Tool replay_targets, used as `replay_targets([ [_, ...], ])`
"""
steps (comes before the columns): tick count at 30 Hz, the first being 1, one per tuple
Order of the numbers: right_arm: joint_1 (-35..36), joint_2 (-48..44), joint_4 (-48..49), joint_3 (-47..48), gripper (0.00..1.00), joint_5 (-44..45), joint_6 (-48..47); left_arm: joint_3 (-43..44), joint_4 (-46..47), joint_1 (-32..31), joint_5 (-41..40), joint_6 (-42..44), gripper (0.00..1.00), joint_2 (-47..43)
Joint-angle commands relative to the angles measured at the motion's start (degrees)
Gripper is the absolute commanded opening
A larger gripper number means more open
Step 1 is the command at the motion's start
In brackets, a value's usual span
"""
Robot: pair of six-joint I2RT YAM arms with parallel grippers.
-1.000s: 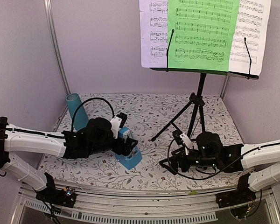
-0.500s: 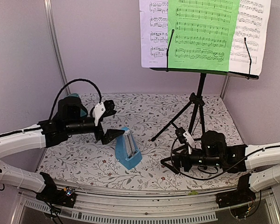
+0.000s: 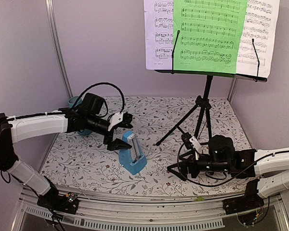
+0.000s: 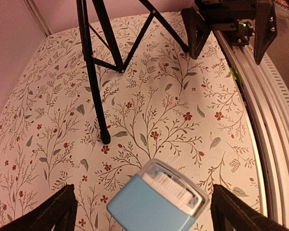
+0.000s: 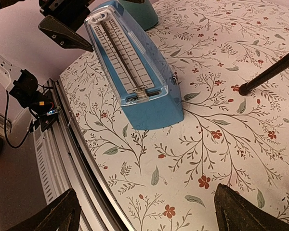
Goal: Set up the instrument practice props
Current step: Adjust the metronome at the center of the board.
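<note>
Blue metronome (image 5: 135, 72) | right wrist: scale face | left wrist: top only

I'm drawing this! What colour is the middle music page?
The middle page is green; top camera shows it best.

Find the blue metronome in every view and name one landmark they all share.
Top external: metronome lower centre-left, upright.
Left wrist: metronome at bottom centre, seen from above.
Right wrist: metronome upper left of centre.
Shared landmark: music stand black legs, in all three.
</note>
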Motion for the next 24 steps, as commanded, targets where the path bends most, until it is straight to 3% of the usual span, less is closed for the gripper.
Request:
replay_targets([
  [1, 0.5, -0.8, -0.7, -0.1, 0.99, -1.1, -0.7, 3.1, -4.7, 1.4, 4.7, 2.8, 0.96, 3.1],
  [11, 0.4, 0.1, -0.6, 0.2, 0.99, -1.3, -1.3, 0.5, 2.3, 0.7, 9.0, -0.8, 0.86, 5.4],
  [16, 0.5, 0.5, -0.3, 0.2, 0.99, -1.1, -1.4, -4.5, 10.4, -1.1, 7.9, -5.6, 0.80, 3.4],
  [20, 0.5, 0.4, -0.2, 0.2, 0.99, -0.8, -1.0, -9.1, 17.4, -2.6, 4.4, -10.7, 0.69, 0.2],
  [24, 0.5, 0.2, 0.3, -0.3, 0.99, -0.4, -0.7, -13.6, 25.3, -4.4, -1.9, -17.9, 0.53, -3.8],
])
